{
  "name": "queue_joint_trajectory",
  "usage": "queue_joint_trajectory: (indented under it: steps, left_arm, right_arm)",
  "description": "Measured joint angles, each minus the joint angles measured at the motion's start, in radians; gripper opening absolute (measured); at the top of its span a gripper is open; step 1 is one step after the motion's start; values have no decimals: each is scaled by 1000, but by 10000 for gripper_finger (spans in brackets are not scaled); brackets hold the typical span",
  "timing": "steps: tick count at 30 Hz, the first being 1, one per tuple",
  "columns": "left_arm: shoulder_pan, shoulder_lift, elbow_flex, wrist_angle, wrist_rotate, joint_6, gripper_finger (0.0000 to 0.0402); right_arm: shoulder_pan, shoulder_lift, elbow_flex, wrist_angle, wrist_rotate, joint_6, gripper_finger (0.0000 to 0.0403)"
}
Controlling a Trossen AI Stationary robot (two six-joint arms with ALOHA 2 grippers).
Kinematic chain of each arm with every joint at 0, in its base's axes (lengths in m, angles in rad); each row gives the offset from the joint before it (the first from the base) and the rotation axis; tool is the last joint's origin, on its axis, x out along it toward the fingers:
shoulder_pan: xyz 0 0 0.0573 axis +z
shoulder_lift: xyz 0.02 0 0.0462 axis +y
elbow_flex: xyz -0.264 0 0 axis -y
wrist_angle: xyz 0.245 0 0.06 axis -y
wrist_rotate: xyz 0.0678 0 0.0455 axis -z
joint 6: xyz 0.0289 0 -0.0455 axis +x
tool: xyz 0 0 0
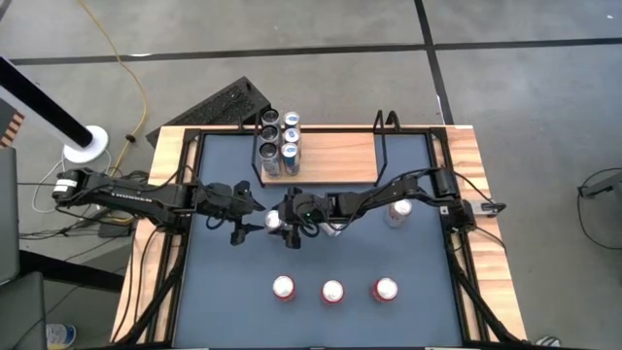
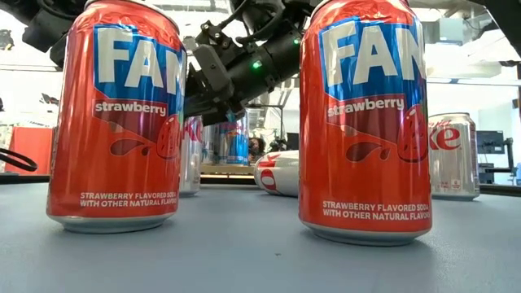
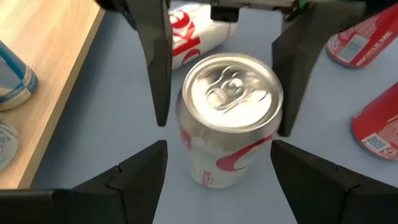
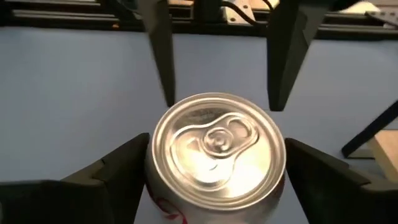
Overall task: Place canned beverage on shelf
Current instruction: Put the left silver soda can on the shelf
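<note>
High view: the can [image 1: 275, 223] to be shelved stands upright, its long axis vertical, a little left of the frame's centre on the grey desk [image 1: 233, 292]. The left gripper [image 1: 260, 220] meets it from the left and the right gripper [image 1: 290, 220] from the right, the right one nearer, and they face each other across it. The shelf [image 1: 335, 156] lies straight above in the frame, with six cans [image 1: 277, 141] already at its left end and the rest of the board bare. A second silver can [image 1: 398, 212] stands to the right. Three red cans [image 1: 332, 291] line the lower part of the frame.

Low view: two red cans fill the foreground. Between them a dark gripper hangs in the upper middle. Below it a silver can shows partly behind the left red one, seemingly standing on the desk. A toppled can [image 2: 277, 172] lies at centre.

Left wrist view: the can top sits at centre. This arm's jaws straddle its body from the bottom of the frame and the other arm's jaws flank it from the top. Whether the left jaws pinch the can or only sit close to it, I cannot tell.

Right wrist view: the can top is again centred. The right jaws are spread wide to either side of it, not pressing.

The coming move turns on the right gripper closing on the can. One arm, I judge, must take the can alone and carry it toward the shelf's bare stretch.
</note>
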Motion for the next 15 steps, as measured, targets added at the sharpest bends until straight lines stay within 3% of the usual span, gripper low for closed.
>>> queue_joint_trajectory:
  steps: [7,15]
  left_arm:
    - [0,0,0,5,0,2,275]
    - [0,0,0,6,0,-4,275]
  right_arm:
    - [-6,8,0,-5,-42,11,291]
    - [-4,8,0,-6,-40,19,283]
